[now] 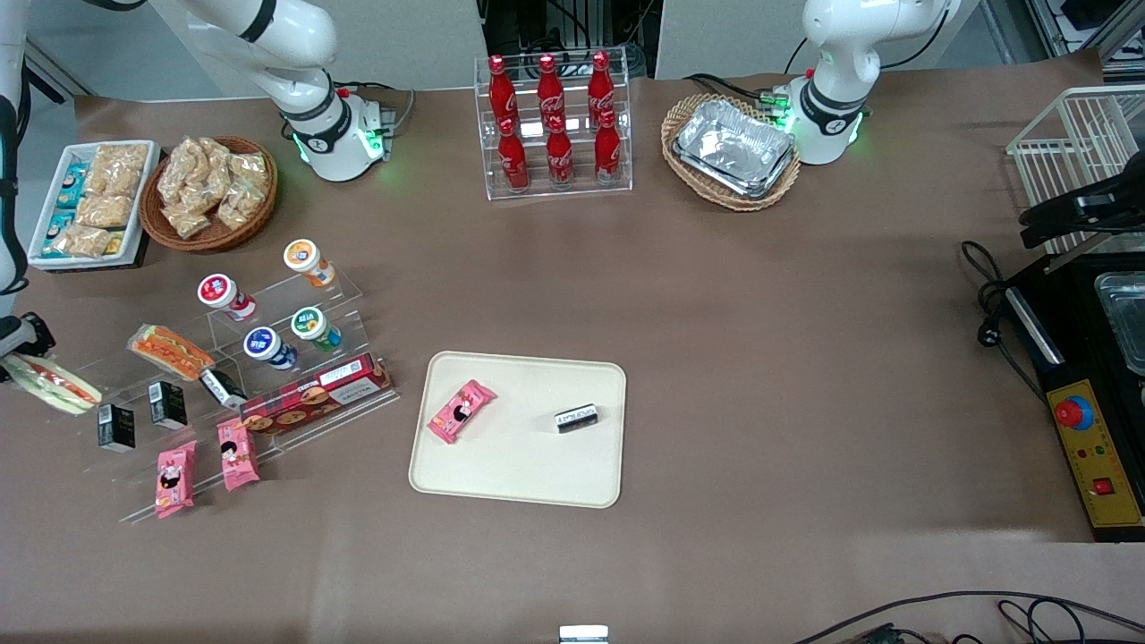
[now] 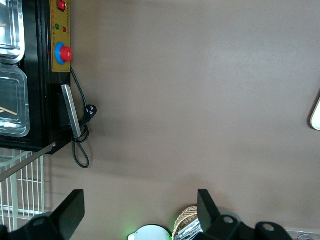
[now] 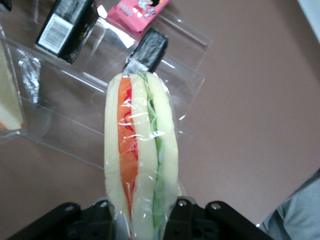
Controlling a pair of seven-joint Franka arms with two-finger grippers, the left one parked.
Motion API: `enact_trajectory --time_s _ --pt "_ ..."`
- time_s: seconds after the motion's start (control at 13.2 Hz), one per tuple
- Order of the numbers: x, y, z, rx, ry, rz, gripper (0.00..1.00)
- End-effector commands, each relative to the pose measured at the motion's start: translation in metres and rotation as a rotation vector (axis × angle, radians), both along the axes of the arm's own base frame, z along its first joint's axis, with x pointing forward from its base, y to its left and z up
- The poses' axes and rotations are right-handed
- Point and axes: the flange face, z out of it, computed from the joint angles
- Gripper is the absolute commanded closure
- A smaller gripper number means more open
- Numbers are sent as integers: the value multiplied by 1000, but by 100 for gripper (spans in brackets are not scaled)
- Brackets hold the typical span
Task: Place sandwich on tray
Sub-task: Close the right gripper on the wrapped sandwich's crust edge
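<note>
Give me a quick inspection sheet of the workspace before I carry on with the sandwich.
Surface: brown table, flat, no spills seen.
Job's things: sandwich held in the gripper, at the working arm's end of the table; tray lies flat and already carries a pink snack pack and a small black pack.
Clutter: acrylic display steps with cups and snacks, an orange-brown sandwich, cola bottle rack, two baskets, a white snack bin.
Grippers: gripper shut on the sandwich.
Cables: black cord beside the black machine; more at the table's near edge.
Surroundings: white wire rack.
</note>
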Motion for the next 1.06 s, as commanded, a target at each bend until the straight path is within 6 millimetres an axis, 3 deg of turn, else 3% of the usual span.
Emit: enact_trajectory --time_s 0.0,0.38,0.61,0.99 --pt "7 0 38 18 -53 -5 73" --pt "31 27 80 41 -58 62 73" --pt "47 54 88 53 -56 94 73" --pt "85 136 110 102 -48 69 72"
